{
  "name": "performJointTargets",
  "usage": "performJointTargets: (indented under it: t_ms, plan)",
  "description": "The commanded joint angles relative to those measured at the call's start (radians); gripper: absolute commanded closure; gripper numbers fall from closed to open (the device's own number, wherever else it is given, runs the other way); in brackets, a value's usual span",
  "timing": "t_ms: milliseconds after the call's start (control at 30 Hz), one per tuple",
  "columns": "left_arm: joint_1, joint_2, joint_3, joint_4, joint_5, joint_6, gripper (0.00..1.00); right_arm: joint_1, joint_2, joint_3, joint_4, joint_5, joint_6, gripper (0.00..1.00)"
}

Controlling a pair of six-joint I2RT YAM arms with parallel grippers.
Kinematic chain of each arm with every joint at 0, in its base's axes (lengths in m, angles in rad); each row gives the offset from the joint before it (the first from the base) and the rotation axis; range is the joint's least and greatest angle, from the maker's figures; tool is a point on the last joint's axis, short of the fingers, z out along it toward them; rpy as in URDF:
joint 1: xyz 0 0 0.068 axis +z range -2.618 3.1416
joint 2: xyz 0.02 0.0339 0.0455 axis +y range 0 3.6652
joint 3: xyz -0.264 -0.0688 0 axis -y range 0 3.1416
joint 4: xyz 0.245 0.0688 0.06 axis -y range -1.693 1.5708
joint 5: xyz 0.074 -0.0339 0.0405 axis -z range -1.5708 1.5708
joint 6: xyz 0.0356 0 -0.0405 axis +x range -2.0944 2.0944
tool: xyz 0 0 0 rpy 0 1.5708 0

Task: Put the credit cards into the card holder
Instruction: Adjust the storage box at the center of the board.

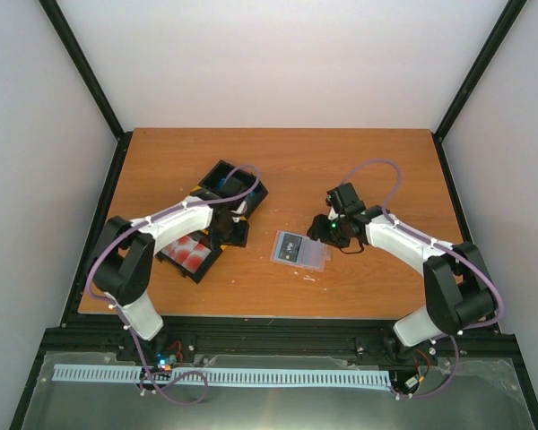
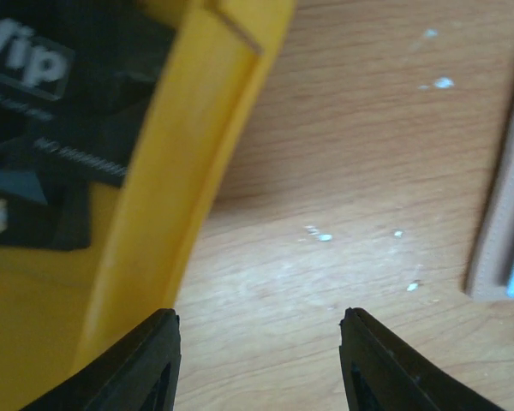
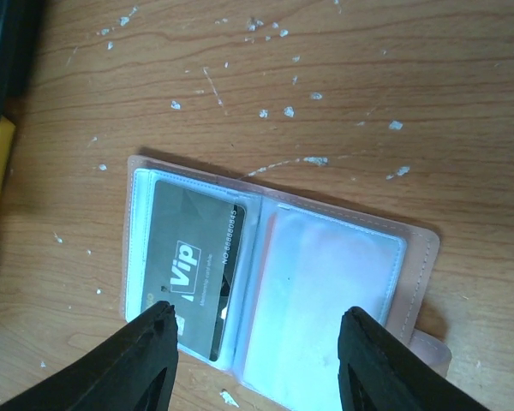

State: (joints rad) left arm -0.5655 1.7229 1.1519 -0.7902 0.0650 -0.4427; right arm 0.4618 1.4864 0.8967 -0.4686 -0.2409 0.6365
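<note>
left claw (image 2: 259,321) released — yellow bin (image 2: 184,163) rim | right claw (image 3: 259,315) released — over card holder (image 3: 330,265)

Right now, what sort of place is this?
Likely a robot test cell: a wooden table inside plain white panels, with a left arm and right arm bolted at its edge.

One card holder (image 3: 338,282), one black card (image 3: 193,274) inside, one yellow bin (image 2: 180,171).

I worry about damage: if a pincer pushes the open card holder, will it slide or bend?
The card holder lies flat on the table, so it probably slides. Its fold and clear sleeves suggest it flexes when lifted.
</note>
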Motion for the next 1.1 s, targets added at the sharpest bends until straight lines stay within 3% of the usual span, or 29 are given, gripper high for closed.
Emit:
performJointTargets:
  t_ms: [0, 133, 300, 367, 600, 767, 1067]
  plan:
    - [0.043, -0.062, -0.05, -0.046, -0.083, -0.066, 0.46, 0.005, 0.021, 0.032, 0.021, -0.017, 0.01, 0.48]
    - [0.065, -0.088, -0.072, -0.057, -0.115, -0.077, 0.46, 0.004, 0.027, 0.042, 0.015, -0.012, 0.006, 0.48]
    - [0.065, -0.181, -0.049, 0.082, 0.186, 0.122, 0.48, 0.005, 0.02, 0.043, 0.014, 0.001, 0.004, 0.48]
    - [0.065, -0.198, -0.006, 0.12, 0.232, 0.164, 0.44, 0.004, 0.018, 0.042, 0.012, 0.006, 0.002, 0.48]
    - [0.087, 0.011, 0.254, 0.086, 0.128, 0.167, 0.43, 0.004, 0.007, 0.015, 0.017, 0.027, -0.002, 0.48]
    - [0.151, 0.164, 0.417, 0.049, 0.071, 0.171, 0.65, 0.0, 0.01, 0.024, 0.006, 0.073, -0.034, 0.48]
    - [0.207, 0.332, 0.549, -0.044, 0.041, 0.23, 0.7, -0.001, 0.092, 0.1, -0.029, 0.132, -0.134, 0.48]
